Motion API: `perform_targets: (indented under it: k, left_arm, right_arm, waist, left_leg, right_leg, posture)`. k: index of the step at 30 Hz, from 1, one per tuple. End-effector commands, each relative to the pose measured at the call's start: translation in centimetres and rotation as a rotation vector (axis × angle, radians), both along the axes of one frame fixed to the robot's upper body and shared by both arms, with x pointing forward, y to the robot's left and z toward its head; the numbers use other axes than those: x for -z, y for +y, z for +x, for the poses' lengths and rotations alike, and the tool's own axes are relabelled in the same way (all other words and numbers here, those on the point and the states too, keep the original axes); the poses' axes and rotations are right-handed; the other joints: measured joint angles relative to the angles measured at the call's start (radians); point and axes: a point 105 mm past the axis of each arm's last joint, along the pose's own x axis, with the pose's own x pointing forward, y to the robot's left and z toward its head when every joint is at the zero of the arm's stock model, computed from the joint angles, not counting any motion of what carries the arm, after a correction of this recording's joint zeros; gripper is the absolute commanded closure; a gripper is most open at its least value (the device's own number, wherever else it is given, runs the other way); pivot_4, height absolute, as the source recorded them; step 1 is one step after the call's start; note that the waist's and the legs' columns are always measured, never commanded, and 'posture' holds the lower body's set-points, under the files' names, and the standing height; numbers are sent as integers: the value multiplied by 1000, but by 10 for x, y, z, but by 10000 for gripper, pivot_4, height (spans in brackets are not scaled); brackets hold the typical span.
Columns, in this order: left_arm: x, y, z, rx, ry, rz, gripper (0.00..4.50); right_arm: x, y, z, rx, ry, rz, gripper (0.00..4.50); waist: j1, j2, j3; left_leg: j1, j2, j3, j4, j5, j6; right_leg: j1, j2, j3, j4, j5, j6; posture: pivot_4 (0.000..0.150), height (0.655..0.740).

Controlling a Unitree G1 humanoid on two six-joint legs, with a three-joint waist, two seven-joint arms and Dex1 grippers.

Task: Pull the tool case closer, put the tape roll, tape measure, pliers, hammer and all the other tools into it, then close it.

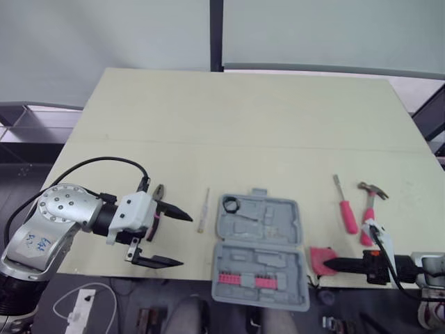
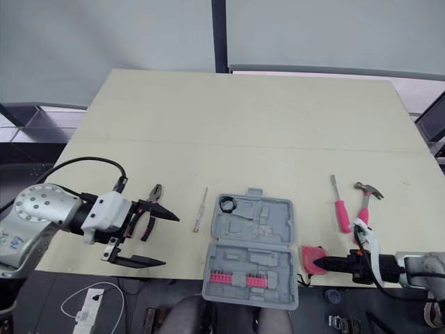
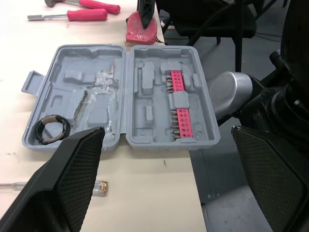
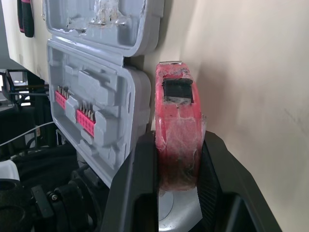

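Pink tape measure sits clamped in our right gripper at the table's near edge; left gripper gapes wide.

We're looking at bright, even light across the table, with only soft, thin shadows hugging the tool case. Small shiny highlights catch on the tape measure, and past the table edge everything drops dark.
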Motion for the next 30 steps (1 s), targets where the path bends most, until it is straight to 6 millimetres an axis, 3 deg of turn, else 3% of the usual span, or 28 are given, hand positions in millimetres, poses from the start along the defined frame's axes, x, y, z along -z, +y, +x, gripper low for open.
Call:
perform_targets:
  k: [1,8,9,15,18,23,26,30]
  left_arm:
    - [-8,-4,-4,22,-37,-9,0]
    - [-5,-6,2,18,-52,-7,0]
    - [-5,-7,2,21,-53,-8,0]
    - [-7,-12,8,25,-73,-29,0]
    - [-7,-13,11,20,-81,-36,0]
    - [-8,-16,8,31,-89,-43,0]
    - [-10,-18,6,43,-89,-47,0]
    - [-10,-19,6,49,-97,-38,0]
  right_arm:
    - [-5,4,4,-1,-33,16,40036]
    - [1,-4,12,56,0,-62,40036]
    - [-1,-8,12,64,5,-71,29591]
    - [-23,-29,-1,29,20,-137,523]
    - [-37,-44,3,6,-52,-204,523]
    - [-64,-39,14,-321,-510,-398,523]
    - [-55,-26,13,-560,-717,-504,523]
    - [-36,-19,8,-727,-822,-528,523]
  waist:
    - [0,0,0]
    - [-1,1,0]
    - [-1,1,0]
    - [4,3,0]
    - [1,3,0]
    - [0,4,0]
    - [0,3,0]
    - [2,3,0]
  left_leg:
    - [0,0,0,0,0,0]
    - [0,0,0,0,0,0]
    - [0,0,0,0,0,0]
    - [0,-1,0,0,0,0]
    - [0,-1,1,0,0,0]
    - [1,1,2,0,0,-1]
    - [1,1,2,0,0,-1]
    - [1,1,2,0,0,-1]
  right_leg:
    - [0,0,0,0,0,0]
    - [0,0,0,0,0,0]
    - [0,1,0,0,0,0]
    - [0,0,-1,0,0,0]
    - [0,1,-2,0,0,1]
    - [0,3,-1,0,0,0]
    - [0,5,-1,0,0,1]
    - [0,7,1,-1,1,1]
  posture:
    - [1500,7400]
    - [1500,7400]
    - [1500,7400]
    - [1500,7400]
    - [1500,7400]
    - [1500,7400]
    - [1500,7400]
    - [1500,7400]
